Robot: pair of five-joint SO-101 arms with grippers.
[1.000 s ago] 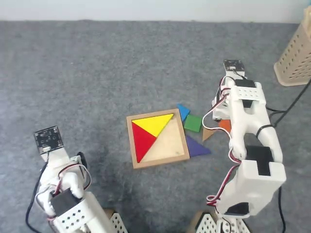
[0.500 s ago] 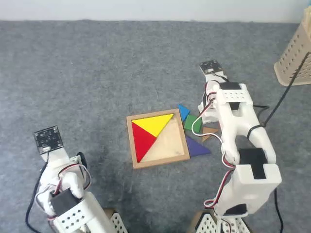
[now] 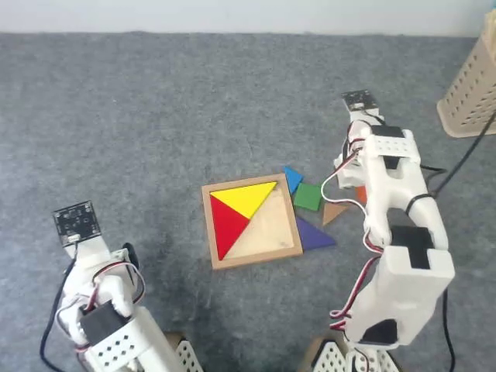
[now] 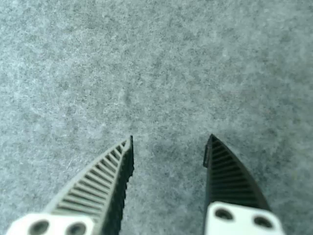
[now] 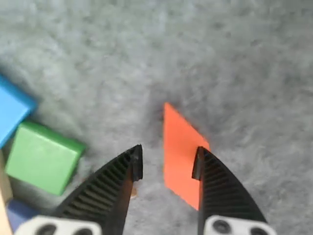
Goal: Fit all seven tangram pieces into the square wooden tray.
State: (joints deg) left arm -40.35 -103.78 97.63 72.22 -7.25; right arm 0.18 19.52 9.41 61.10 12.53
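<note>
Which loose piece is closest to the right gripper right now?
The orange piece: it lies flat on the carpet, directly at the tips of the open right gripper. The green square and blue piece sit farther off.

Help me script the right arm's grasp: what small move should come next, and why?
Probably shift the right gripper slightly sideways, centring it on the orange parallelogram piece, before lowering. Its open fingers sit above the grey carpet with the piece half under one finger, not squarely between them.
</note>
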